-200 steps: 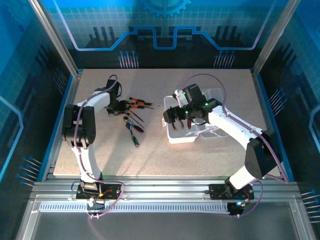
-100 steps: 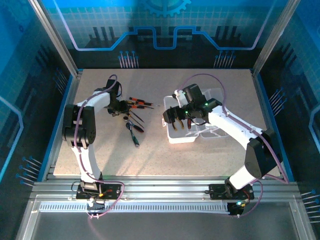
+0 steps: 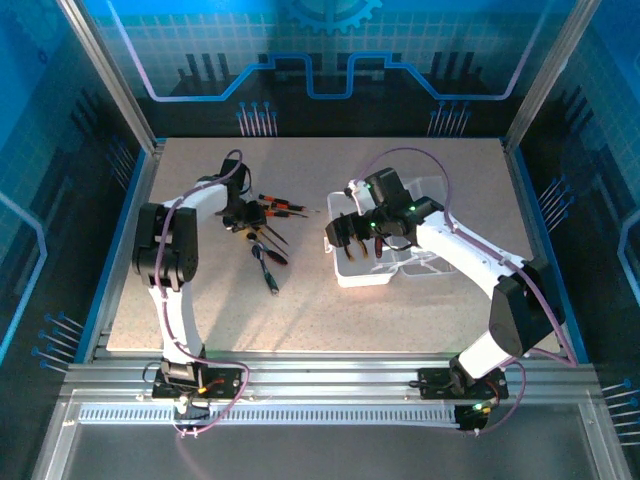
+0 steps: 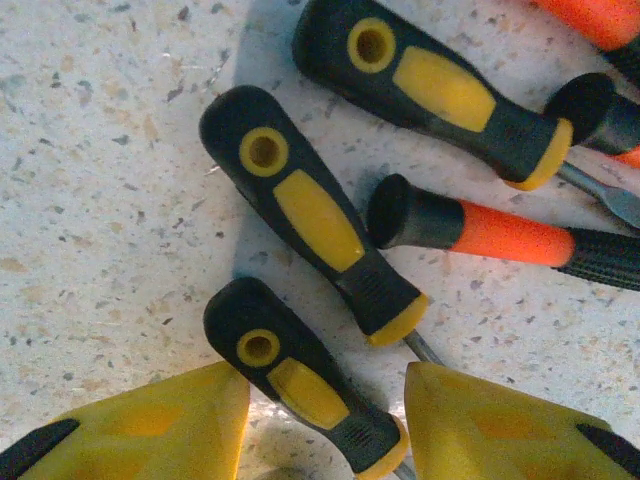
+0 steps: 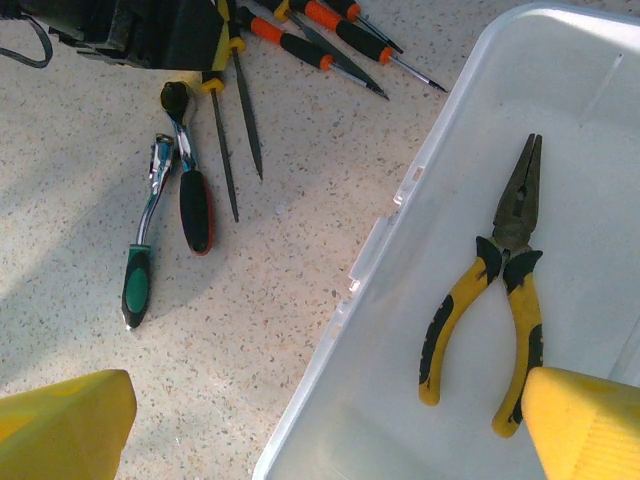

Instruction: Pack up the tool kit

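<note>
Clear case (image 5: 333,332) rim beside bare tabletop (image 5: 300,235), pliers (image 5: 508,246) inside

- Beige speckled stone-look tabletop (image 3: 400,320), evenly lit.
- Blue translucent wall panels with circuit-line print (image 3: 330,60) stand behind and beside that tabletop.
- Silver slotted aluminium rails (image 3: 330,375) run along its near edge.

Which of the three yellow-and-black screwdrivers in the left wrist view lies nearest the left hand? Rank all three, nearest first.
1. Lowest screwdriver, at the bottom, between the fingers of the left hand.
2. Middle screwdriver, just above it, centre of the view.
3. Top screwdriver, upper right.
</note>
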